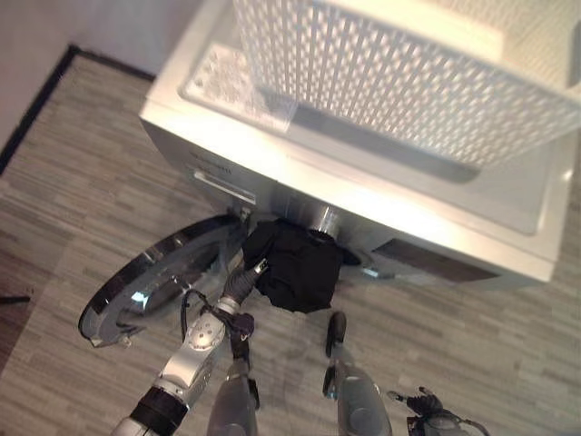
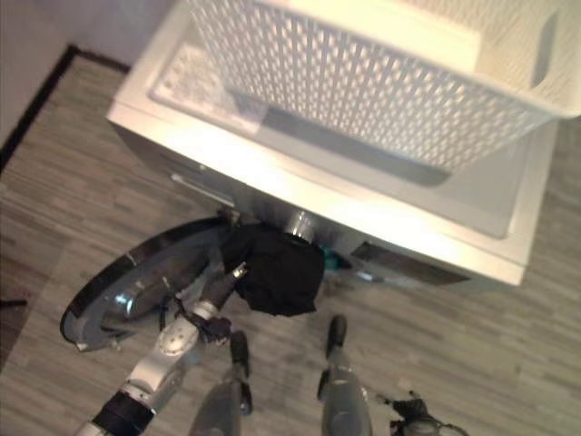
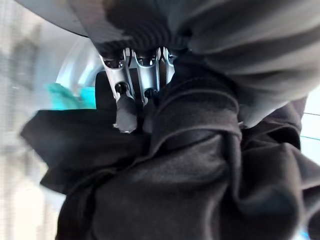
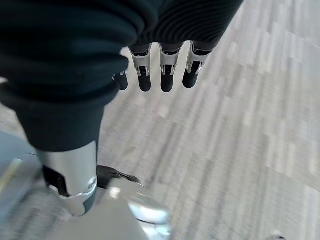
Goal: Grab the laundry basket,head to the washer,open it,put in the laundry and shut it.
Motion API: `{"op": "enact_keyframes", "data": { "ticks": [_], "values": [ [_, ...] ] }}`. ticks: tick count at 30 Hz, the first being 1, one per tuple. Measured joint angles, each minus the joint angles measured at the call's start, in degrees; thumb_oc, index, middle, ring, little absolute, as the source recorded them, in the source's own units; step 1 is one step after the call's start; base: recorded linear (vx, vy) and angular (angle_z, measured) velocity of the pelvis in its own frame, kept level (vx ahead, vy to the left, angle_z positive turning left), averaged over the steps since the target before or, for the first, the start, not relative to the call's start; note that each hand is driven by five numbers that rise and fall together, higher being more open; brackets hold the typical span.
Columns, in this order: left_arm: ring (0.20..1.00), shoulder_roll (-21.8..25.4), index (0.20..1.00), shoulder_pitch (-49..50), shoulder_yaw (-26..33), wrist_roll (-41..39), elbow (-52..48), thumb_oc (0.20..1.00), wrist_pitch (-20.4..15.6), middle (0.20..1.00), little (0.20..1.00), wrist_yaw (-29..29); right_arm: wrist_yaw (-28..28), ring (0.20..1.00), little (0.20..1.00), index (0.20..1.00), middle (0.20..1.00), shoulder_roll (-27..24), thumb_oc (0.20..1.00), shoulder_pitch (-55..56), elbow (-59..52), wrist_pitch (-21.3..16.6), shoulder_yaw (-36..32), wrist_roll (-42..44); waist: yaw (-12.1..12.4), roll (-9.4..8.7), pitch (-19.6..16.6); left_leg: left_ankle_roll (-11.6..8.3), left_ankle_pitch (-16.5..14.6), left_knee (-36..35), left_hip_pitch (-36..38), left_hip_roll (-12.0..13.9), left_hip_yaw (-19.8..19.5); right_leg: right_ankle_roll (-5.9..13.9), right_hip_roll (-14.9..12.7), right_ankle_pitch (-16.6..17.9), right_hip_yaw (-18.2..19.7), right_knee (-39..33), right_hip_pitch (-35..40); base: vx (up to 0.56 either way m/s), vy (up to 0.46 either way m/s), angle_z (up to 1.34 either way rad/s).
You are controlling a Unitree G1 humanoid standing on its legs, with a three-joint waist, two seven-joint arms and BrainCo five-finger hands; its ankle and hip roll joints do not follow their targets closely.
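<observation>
Currently the loading step is in hand. Left of the washer opening, the door hangs open. The left hand, fingers clamped on the black laundry, holds it at the opening; push inward next. The right hand hangs with fingers apart. The basket rests atop the washer.

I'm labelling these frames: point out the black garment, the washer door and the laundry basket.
black garment (image 1: 295,268), left eye view, middle of bundle.
washer door (image 1: 145,291), left eye view, glass.
laundry basket (image 2: 363,86), right eye view, perforated side wall.
</observation>
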Motion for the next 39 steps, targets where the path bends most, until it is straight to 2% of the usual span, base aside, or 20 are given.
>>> {"op": "enact_keyframes", "data": {
  "ticks": [2, 4, 6, 9, 13, 18, 23, 25, 28, 31, 33, 39],
  "values": [
    [0.200, -1.4, 0.200, -2.9, 0.1, 0.8, 2.3, 0.200, -1.1, 0.200, 0.200, 1.5, -1.0, 1.000, 1.000, 1.000, 1.000, 0.1, 1.000, -1.9, -3.6, -0.5, -0.9, 1.6, 0.1, 0.34, 2.0, 0.99, -0.9, 3.0, -3.4, -0.8, 0.4, 0.35, -1.3, 0.0, 1.2, 2.5, -3.7, -0.09, 0.057, -0.03],
    [0.200, -2.3, 0.200, -5.4, -0.1, 0.9, 4.1, 0.200, -1.5, 0.200, 0.200, 3.0, -1.4, 1.000, 1.000, 1.000, 1.000, 0.2, 1.000, -4.5, -6.7, -1.5, -0.9, 2.0, 0.0, -0.21, 4.0, 1.48, -1.4, 4.2, -4.5, -1.6, 1.7, 0.67, -2.4, 0.2, 2.4, 3.8, -5.5, -0.12, 0.056, -0.12],
    [0.200, -2.2, 0.200, -6.1, -0.1, 1.3, 4.3, 0.200, -2.2, 0.200, 0.200, 3.9, -2.3, 1.000, 1.000, 1.000, 1.000, -0.1, 1.000, -5.0, -10.0, -1.9, -0.9, 2.0, 0.2, -0.17, 4.3, 2.14, -2.4, 6.5, -6.7, -1.8, 2.1, 0.74, -3.1, -0.4, 3.4, 5.6, -7.9, -0.14, 0.035, -0.14],
    [0.200, -6.3, 0.200, -13.5, -0.9, 1.7, 9.1, 0.200, -4.4, 0.200, 0.200, 8.5, -5.0, 1.000, 1.000, 1.000, 1.000, -0.2, 1.000, -9.9, -14.4, -3.2, 0.3, 2.0, -0.6, -0.56, 5.1, 3.31, -4.5, 13.3, -14.3, -2.2, 3.2, 1.04, -4.2, -0.8, 5.8, 9.4, -15.0, -0.10, 0.012, -0.12],
    [0.200, -8.2, 0.200, -17.9, -2.3, 1.7, 11.4, 0.200, -4.8, 0.200, 0.200, 10.5, -6.3, 1.000, 1.000, 1.000, 1.000, 0.0, 1.000, -11.6, -15.6, -3.7, 2.1, 1.9, -1.8, -1.66, 6.1, 3.95, -5.6, 16.5, -16.5, -2.7, 3.4, 1.30, -5.1, -1.2, 6.8, 12.1, -17.2, -0.04, 0.001, 0.01],
    [0.200, -9.8, 0.200, -24.5, -2.3, 1.7, 16.2, 0.200, -6.2, 0.200, 0.200, 15.3, -7.3, 1.000, 1.000, 1.000, 1.000, -0.2, 1.000, -11.8, -16.4, -4.0, 4.3, 1.5, -4.0, -1.92, 6.0, 5.21, -10.7, 27.4, -23.8, -2.0, 3.2, 1.53, -5.7, -5.3, 9.4, 22.7, -24.8, -0.01, 0.018, -0.06],
    [0.200, -9.7, 0.200, -27.9, -2.2, 1.8, 18.1, 0.200, -6.6, 0.200, 0.200, 18.5, -7.3, 1.000, 1.000, 1.000, 1.000, -0.3, 1.000, -11.6, -16.9, -4.6, 4.8, 1.6, -5.3, -3.01, 5.2, 5.60, -16.1, 38.9, -29.6, -0.3, 3.3, 1.74, -4.9, -9.1, 12.4, 32.7, -31.2, -0.01, -0.005, -0.19],
    [0.200, -9.4, 0.200, -28.3, -2.1, 1.8, 18.5, 0.200, -6.6, 0.200, 0.200, 19.4, -7.5, 1.000, 1.000, 1.000, 1.000, -0.5, 1.000, -11.1, -18.9, -4.8, 5.2, 1.6, -5.3, -3.72, 4.3, 5.63, -19.2, 44.9, -32.5, 0.7, 2.9, 1.58, -4.8, -12.0, 13.3, 38.9, -34.9, -0.01, 0.001, -0.13],
    [0.200, -8.9, 0.200, -29.1, -2.1, 2.1, 19.7, 0.200, -6.6, 0.200, 0.200, 20.5, -8.6, 1.000, 1.000, 1.000, 1.000, -1.2, 1.000, -10.5, -25.7, -4.9, 5.2, 1.5, -6.0, -4.70, 2.8, 5.96, -21.2, 50.4, -36.3, 1.2, 3.0, 1.56, -4.5, -14.1, 15.4, 45.1, -39.6, 0.00, -0.002, -0.06],
    [0.200, -8.7, 0.200, -30.3, -2.0, 3.4, 21.3, 0.200, -6.6, 0.200, 0.200, 22.0, -9.2, 1.000, 1.000, 1.000, 1.000, -2.8, 1.000, -11.1, -31.7, -5.8, 5.2, 1.5, -6.3, -4.90, 2.0, 5.81, -22.5, 54.3, -39.6, 1.4, 3.0, 1.80, -4.3, -15.3, 17.0, 49.1, -43.6, 0.01, -0.012, -0.06],
    [0.200, -8.6, 0.200, -32.5, -1.4, 3.5, 23.7, 0.200, -6.6, 0.200, 0.200, 23.5, -10.4, 1.000, 1.000, 1.000, 1.000, -3.5, 1.000, -11.2, -36.2, -7.0, 4.7, 1.5, -6.6, -4.86, 0.7, 6.50, -23.8, 57.1, -43.3, 2.1, 3.1, 1.69, -3.6, -16.0, 18.0, 51.6, -47.6, 0.01, -0.025, -0.13],
    [0.200, -8.6, 0.200, -44.1, 2.7, 2.4, 33.2, 0.200, -6.4, 0.200, 0.200, 28.0, -13.2, 1.000, 1.000, 1.000, 1.000, -3.5, 1.000, -12.4, -43.7, -8.3, 4.9, 2.7, -8.4, -4.82, -0.8, 6.25, -23.8, 59.6, -50.1, 4.0, 3.3, 1.18, -1.0, -15.4, 19.6, 53.4, -55.0, 0.03, -0.056, -0.14]
  ]
}}
